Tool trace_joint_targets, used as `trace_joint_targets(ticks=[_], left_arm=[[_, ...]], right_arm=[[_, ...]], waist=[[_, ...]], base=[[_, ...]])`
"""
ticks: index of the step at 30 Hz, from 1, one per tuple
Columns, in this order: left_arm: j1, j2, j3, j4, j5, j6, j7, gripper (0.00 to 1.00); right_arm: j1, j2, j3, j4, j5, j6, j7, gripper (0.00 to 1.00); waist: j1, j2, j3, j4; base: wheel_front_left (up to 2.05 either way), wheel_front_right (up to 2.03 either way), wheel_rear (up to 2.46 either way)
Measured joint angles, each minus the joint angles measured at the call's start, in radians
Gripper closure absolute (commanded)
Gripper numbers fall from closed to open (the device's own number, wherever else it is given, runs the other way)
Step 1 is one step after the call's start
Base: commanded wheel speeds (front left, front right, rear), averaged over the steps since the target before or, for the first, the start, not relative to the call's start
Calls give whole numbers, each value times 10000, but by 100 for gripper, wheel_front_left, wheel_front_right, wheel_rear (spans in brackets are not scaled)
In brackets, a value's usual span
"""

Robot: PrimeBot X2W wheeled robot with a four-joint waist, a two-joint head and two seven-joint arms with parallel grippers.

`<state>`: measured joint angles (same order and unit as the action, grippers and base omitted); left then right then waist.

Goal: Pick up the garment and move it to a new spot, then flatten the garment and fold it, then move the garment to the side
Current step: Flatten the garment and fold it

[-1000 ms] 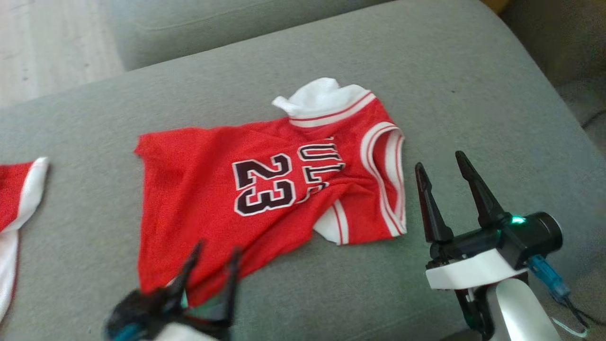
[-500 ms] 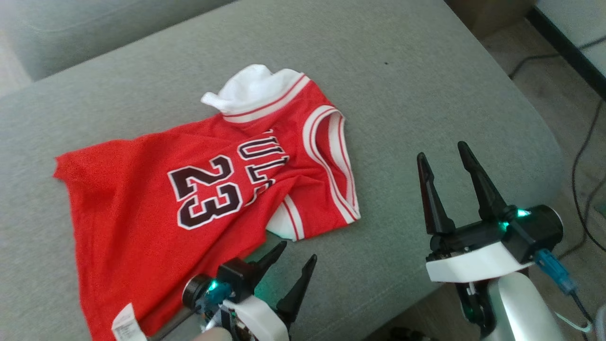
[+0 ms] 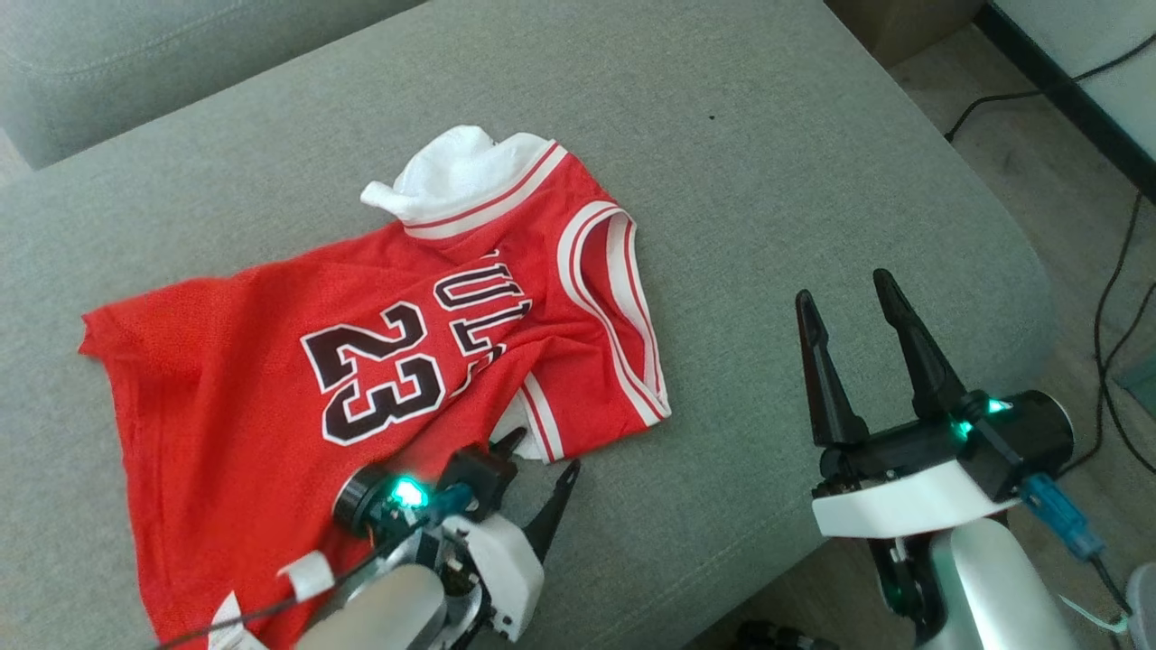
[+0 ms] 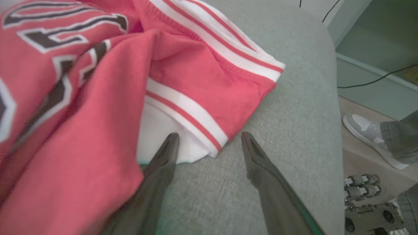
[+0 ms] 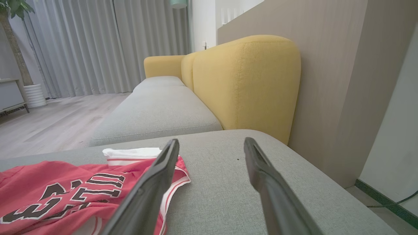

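A red jersey (image 3: 271, 379) with the number 23 and white trim, the garment, lies crumpled on the grey couch seat (image 3: 768, 135). My left gripper (image 3: 542, 454) is open at the jersey's near edge. In the left wrist view the left gripper (image 4: 209, 135) straddles the white-striped armhole corner (image 4: 196, 114), one fingertip over the white lining, the other over bare cushion. Nothing is gripped. My right gripper (image 3: 842, 289) hovers open to the right of the jersey, apart from it. In the right wrist view the right gripper (image 5: 211, 140) points over the seat, with the jersey (image 5: 49, 182) at lower left.
The seat's rounded right edge (image 3: 1011, 235) drops to a floor with black cables (image 3: 1111, 298). A person's shoe (image 4: 369, 133) stands on the floor beside the couch. A yellow backrest (image 5: 248, 81) rises behind the seat, and another grey cushion (image 5: 156, 111) extends beyond.
The head camera has swung right, shifting the whole picture left. My left gripper has travelled right along the jersey's near edge, from the hem to the armhole corner. The right gripper holds still.
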<state>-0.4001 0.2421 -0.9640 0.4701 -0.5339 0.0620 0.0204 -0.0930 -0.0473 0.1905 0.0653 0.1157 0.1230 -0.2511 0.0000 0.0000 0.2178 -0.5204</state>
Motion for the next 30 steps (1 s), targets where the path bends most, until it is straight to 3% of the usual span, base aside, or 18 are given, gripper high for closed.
trace_joint_targets(ticks=[1,2,3,4,5,13,22,27,28,29,30], left_arm=[[-103,-15,-63,79,46,6,138,7],[-204,-25,-115,150,138,8,226,51],[-315,-42,-161,253,224,48,291,65],[-412,-59,-224,372,307,86,313,90],[-522,-63,-301,485,395,86,314,100],[-709,-349,-376,510,23,-165,936,100],[53,-1104,-19,-1956,-2117,-445,2518,100],[933,-1538,853,-2761,-4219,35,3055,100],[1147,-1613,997,-2871,-4554,178,3032,92],[1337,-1676,1143,-2980,-4951,322,2980,63],[1469,-1682,1191,-3108,-5258,351,2922,24]], right_arm=[[0,0,4,0,0,0,0,0],[0,0,10,0,0,0,0,0],[0,0,15,2,0,0,0,0],[0,0,31,2,0,0,0,0],[0,0,50,2,0,0,0,0],[0,0,84,6,4,0,0,0],[9,0,54,19,107,0,0,0],[8,0,56,19,167,0,0,0],[8,0,54,19,167,0,0,0],[7,0,56,19,171,0,0,0],[7,0,61,19,186,0,0,0]], waist=[[-1,0,-19,-2],[-1,0,-30,-3],[0,0,-34,-6],[0,0,-36,-11],[0,0,-37,-19],[0,0,-55,-123],[0,0,-97,-55],[0,0,-65,-34],[0,0,-48,-31],[0,0,-30,-28],[0,0,-11,-29]], base=[[0,0,0],[0,0,0],[0,0,0],[0,0,0],[0,0,0],[0,0,0],[0,0,0],[0,0,0],[0,0,0],[0,0,0],[0,0,0]])
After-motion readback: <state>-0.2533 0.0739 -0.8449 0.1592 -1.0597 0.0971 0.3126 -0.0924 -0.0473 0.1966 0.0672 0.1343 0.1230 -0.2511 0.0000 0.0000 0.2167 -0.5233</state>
